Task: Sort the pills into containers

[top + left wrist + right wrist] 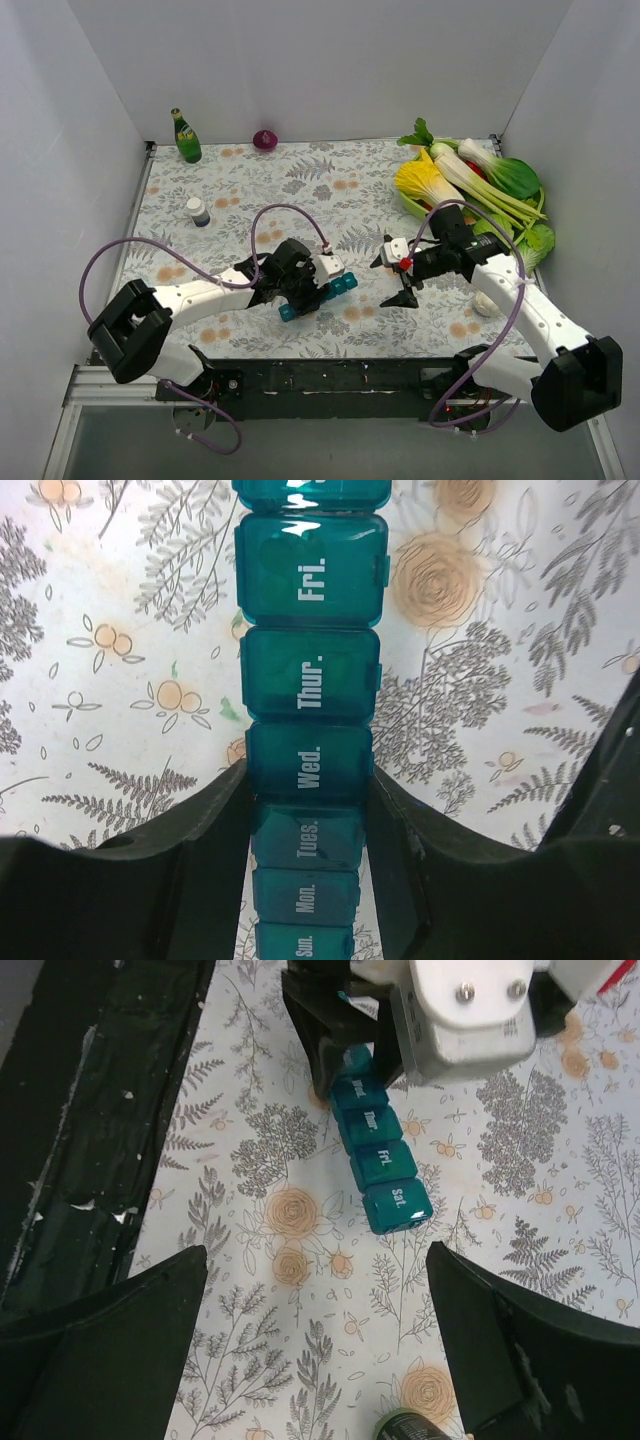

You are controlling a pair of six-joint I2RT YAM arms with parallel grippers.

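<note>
Steadiness is what this step needs. The left tool (312, 297) is clamped across the pill organizer (345, 283), its fingers (180, 860) pressing both long sides at about the Wed and Tues boxes, as the left wrist view shows. The strip sits low over the table (300, 190), just in front of the two arms and near the middle, with its Sat end pointing toward the right arm. I cannot tell whether it rests on the table or is lifted a little. Every lid in view looks closed. The right tool (390, 282) hangs near that Sat end, spread wide apart with nothing in it. No loose pills show in any view.

My reading is that a lid must be opened next while the left arm braces the strip. To do it well, the left grip should be firm and level so the strip cannot twist. The right tool should come in low at the Sat box (397, 1205), catch only the lip of that one lid and pry gently upward, without shoving the strip sideways out of the clamp.
</note>
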